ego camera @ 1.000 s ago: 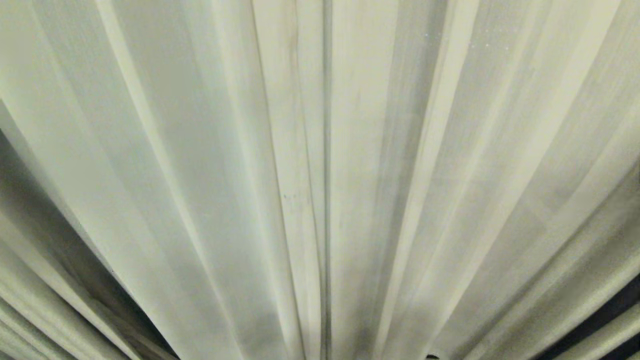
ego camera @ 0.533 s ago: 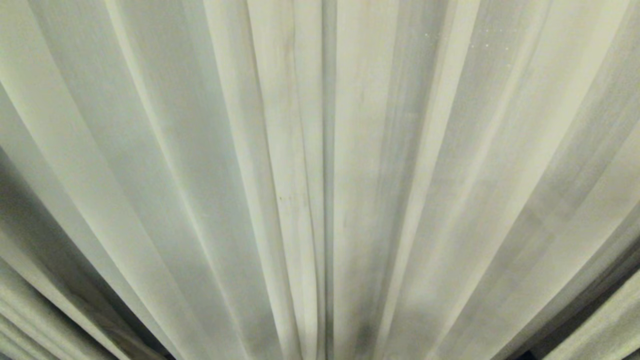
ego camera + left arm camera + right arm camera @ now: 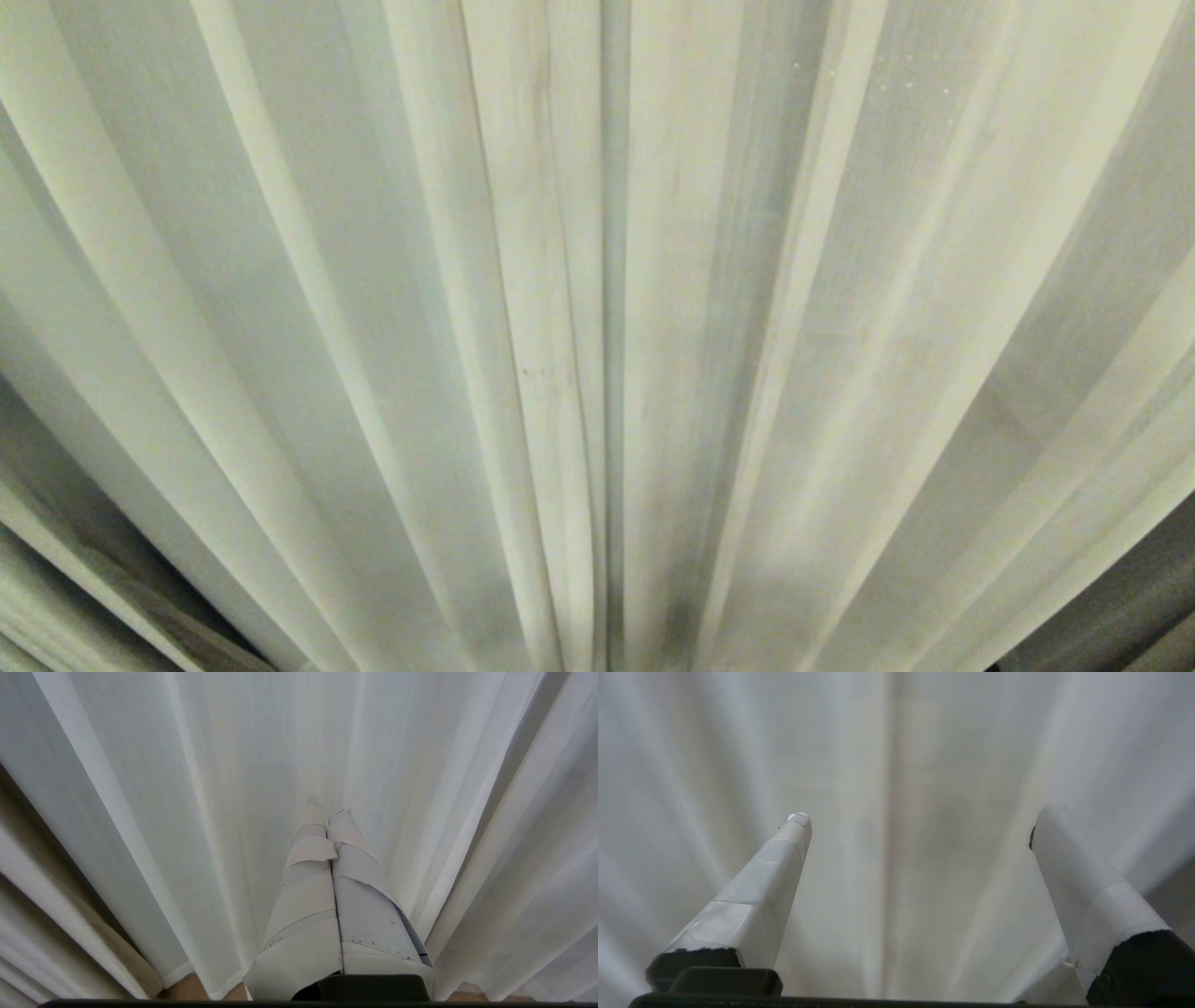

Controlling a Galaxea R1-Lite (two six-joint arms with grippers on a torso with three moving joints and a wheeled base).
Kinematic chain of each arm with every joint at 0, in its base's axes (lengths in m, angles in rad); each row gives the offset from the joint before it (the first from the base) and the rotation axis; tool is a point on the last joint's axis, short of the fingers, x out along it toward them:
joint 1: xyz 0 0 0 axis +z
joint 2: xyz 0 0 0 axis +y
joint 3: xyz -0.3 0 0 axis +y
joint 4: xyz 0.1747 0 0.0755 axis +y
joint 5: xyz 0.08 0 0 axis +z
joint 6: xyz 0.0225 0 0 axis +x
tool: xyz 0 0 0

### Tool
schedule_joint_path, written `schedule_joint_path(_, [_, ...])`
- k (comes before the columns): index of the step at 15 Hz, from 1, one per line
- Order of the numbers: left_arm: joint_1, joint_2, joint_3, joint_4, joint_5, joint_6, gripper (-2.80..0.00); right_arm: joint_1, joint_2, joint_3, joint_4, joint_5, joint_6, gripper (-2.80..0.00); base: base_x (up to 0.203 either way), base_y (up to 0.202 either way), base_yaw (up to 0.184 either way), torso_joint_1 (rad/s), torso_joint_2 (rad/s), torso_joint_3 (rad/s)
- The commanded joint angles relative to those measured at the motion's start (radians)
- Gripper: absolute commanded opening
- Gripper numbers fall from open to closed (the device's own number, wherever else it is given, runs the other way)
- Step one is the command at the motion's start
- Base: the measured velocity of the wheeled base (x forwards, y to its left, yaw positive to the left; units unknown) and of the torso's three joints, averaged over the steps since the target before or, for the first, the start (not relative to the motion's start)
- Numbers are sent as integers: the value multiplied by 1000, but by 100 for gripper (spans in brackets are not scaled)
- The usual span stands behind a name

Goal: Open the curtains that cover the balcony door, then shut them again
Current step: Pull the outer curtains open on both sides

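The sheer cream-white curtains [image 3: 597, 336] with long vertical folds fill most of what I see from the head, drawn across in front of me with a darker seam running down the middle where two edges seem to meet. The balcony door is hidden behind them; I cannot make it out.

My right gripper [image 3: 920, 826] faces the fabric with its two white-taped fingers [image 3: 752, 905] spread wide, nothing between them, aimed about at a pale vertical strip in the cloth. My left gripper [image 3: 327, 809] hangs low near the hem with its taped fingers pressed together on nothing, parked close to the folds.

I judge the next step to be a pinch on an edge fold, and that is where it could fail. The cloth is thin and slack (it gives way instead of resisting), so closing too shallow would catch only air or a single slippery layer that slides out on the pull. Reaching too deep could bunch both panels together, and I cannot see how near the glass is behind them. Pulling low down might just stretch the fabric instead of sliding it along its rail.
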Motion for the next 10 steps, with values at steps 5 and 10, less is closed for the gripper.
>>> schedule_joint_path(5, [0, 0, 0, 0, 0, 0, -280, 182, -226, 62, 179, -88, -17, -280, 0, 0, 0, 0, 0, 0])
schedule_joint_path(10, [0, 0, 0, 0, 0, 0, -280, 207, -359, 99, 297, -89, -32, -280, 0, 0, 0, 0, 0, 0])
